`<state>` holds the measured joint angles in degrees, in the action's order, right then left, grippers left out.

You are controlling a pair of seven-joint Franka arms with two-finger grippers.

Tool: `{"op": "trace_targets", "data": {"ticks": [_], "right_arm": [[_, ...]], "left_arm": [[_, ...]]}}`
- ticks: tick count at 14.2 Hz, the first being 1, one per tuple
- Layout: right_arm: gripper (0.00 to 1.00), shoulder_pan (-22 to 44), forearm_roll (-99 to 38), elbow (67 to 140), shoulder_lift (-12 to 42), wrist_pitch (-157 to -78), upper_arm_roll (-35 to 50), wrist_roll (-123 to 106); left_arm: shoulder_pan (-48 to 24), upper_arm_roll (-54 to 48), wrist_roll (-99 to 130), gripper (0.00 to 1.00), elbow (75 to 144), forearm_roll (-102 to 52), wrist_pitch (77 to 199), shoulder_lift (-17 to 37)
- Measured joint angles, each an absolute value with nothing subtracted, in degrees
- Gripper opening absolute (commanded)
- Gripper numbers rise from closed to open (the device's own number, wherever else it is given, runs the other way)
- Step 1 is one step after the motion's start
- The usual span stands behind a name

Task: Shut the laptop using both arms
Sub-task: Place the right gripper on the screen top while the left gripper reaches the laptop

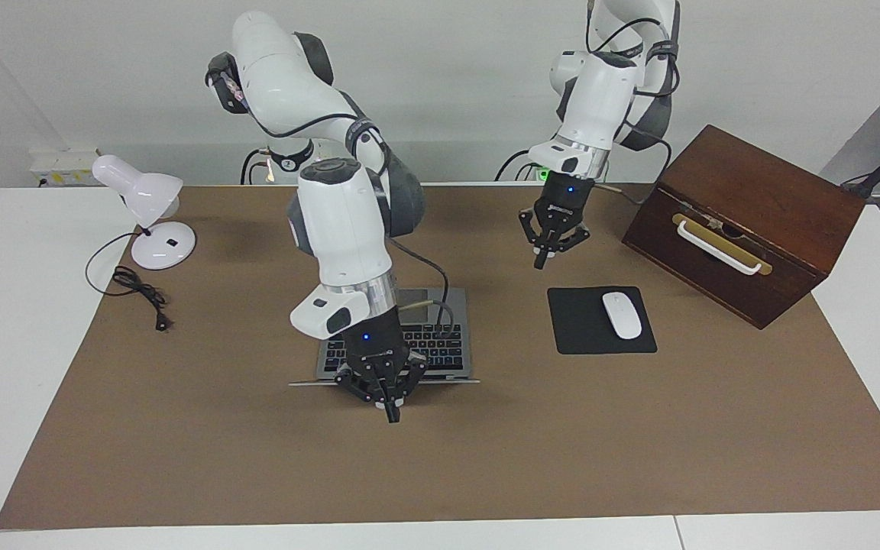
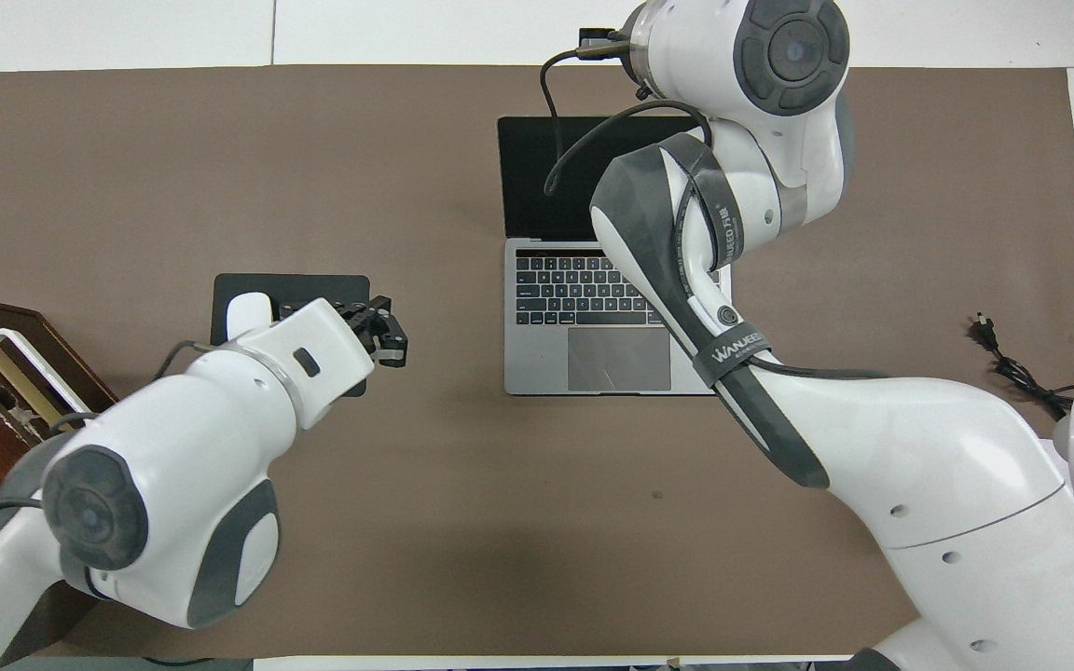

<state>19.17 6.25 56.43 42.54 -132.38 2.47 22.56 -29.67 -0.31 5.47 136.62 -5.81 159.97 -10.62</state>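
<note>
1. Your laptop [image 2: 619,321] sits open on the brown mat [image 1: 638,443] that covers the counter [image 1: 20,321], roughly mid-counter, keyboard and trackpad facing the robots and the lid laid far back, its edge pointing away from them.
2. Your right end effector [image 1: 389,409] points slantwise down at the lid's free edge (in the facing view it overlaps that edge, and you cannot tell whether it touches). Its fingers look drawn close together with nothing between them, though how far they are parted cannot be told.
3. In the overhead view the right arm [image 2: 686,252] covers part of the screen and keyboard, and hides its own end effector.
4. Your left end effector [image 1: 545,252] hangs in the air over bare mat, between the laptop and the black mouse pad [image 1: 600,321], tips down and holding nothing; again its opening cannot be read.
5. A white mouse [image 1: 622,315] lies on the mouse pad, toward the left arm's end of the counter.
6. A dark wooden box [image 1: 745,221] with a white handle stands farther toward that end, nearer the robots than the pad.
7. A white desk lamp [image 1: 142,206] with its cord sits at the right arm's end.
</note>
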Motion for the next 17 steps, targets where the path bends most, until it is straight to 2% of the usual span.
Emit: {"op": "trace_targets", "data": {"ticks": [3, 7, 12, 17], "right_arm": [[0.0, 17.17, 6.25, 56.46, 42.49, -129.01, 2.31, 22.51], [0.0, 14.83, 5.57, 57.2, 42.27, -122.0, 2.34, 22.46], [0.0, 14.58, 5.4, 61.69, 40.37, -121.43, 2.39, 22.46], [0.0, 14.76, 2.08, 62.25, 39.5, -120.78, 2.49, 22.46]], "left_arm": [[-32.99, -0.29, 6.13, 0.0, 141.07, -5.81, 169.02, -8.94], [-35.99, -0.27, 6.18, 0.0, 142.02, -5.81, 177.96, -3.06], [-37.86, -0.2, 6.16, 0.0, 142.02, -5.81, 183.36, 1.1], [-40.34, -0.17, 6.14, 0.0, 141.2, -5.8, 188.28, 6.95]]}}
